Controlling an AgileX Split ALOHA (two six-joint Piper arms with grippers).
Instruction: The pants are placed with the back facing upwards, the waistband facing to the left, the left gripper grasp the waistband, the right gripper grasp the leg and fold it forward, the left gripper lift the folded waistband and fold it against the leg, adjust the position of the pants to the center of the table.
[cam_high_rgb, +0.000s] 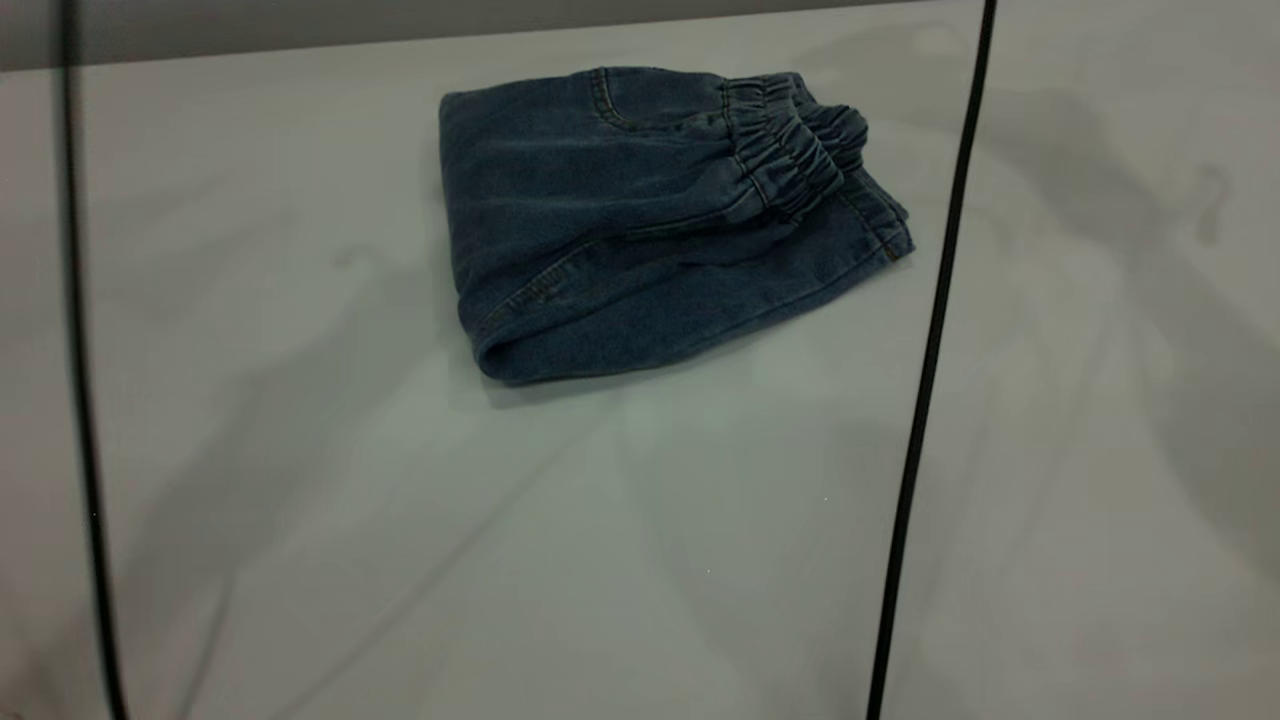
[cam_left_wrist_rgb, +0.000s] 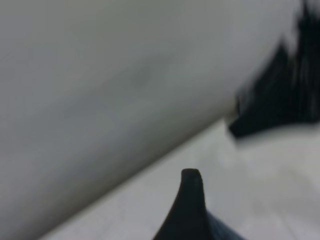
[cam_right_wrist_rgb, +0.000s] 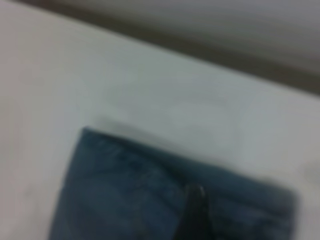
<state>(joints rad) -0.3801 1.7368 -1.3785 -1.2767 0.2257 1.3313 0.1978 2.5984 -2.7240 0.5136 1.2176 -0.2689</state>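
Your pants (cam_high_rgb: 640, 220) lie folded near the table's (cam_high_rgb: 400, 520) far edge, waistband (cam_high_rgb: 790, 150) on top; I cannot tell either gripper's opening.

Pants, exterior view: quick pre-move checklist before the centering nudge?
1. Both folds done: ok. The pants lie as a compact bundle, the waistband folded over on top.
2. Nothing gripping the cloth: ok in the exterior view, no arm there.
3. Pants centred on the table: not ok, they sit toward the far edge.
4. Left gripper state: cannot tell.
5. Right gripper position: ok, over the denim; open or shut: cannot tell.
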